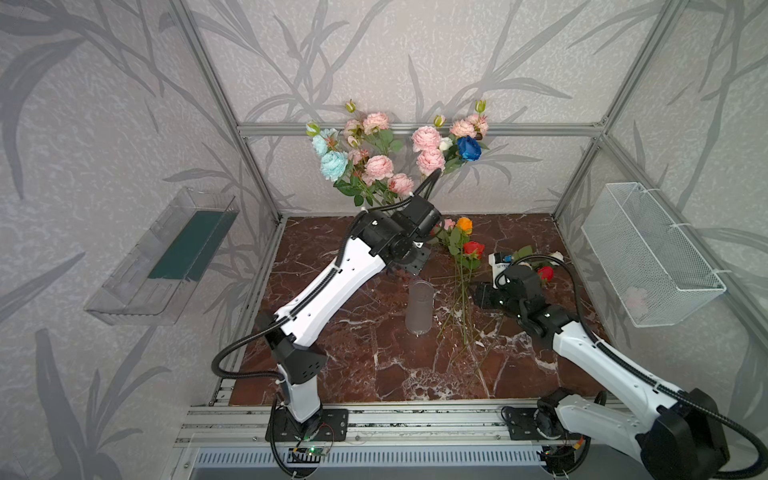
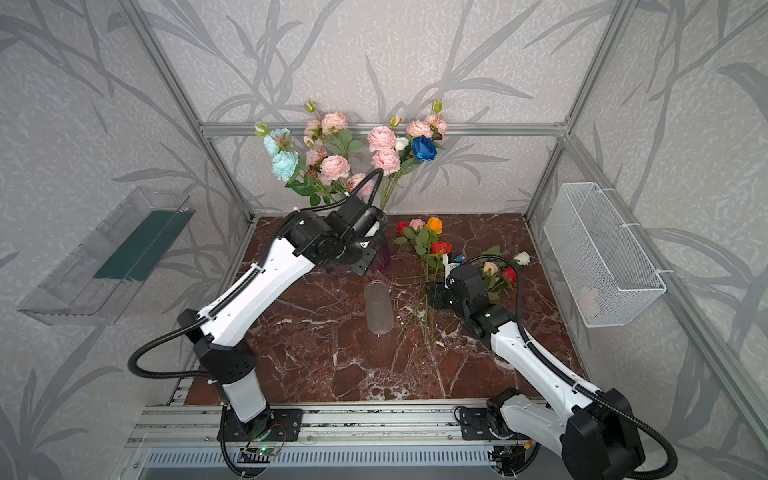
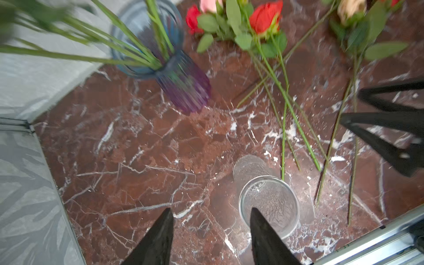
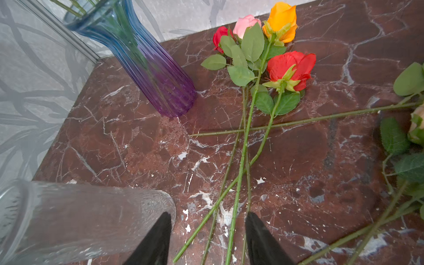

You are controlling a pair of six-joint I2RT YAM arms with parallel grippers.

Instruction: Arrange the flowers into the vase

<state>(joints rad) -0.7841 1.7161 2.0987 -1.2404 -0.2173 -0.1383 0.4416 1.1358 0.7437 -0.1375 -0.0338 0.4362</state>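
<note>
A ribbed blue-to-purple vase stands at the back of the table, partly behind my left arm. It holds many flowers: pink, turquoise, white and blue heads. Loose roses, orange, red and pink, lie to its right, their stems running toward the front. More roses lie beside my right wrist. My left gripper hangs open and empty above bare marble, in front of the vase. My right gripper is open well above the loose stems, which lie on the table.
An empty clear glass cylinder stands mid-table between the two grippers, close to the right gripper's finger. A white wire basket hangs on the right wall, a clear plastic bin on the left. An aluminium rail borders the front.
</note>
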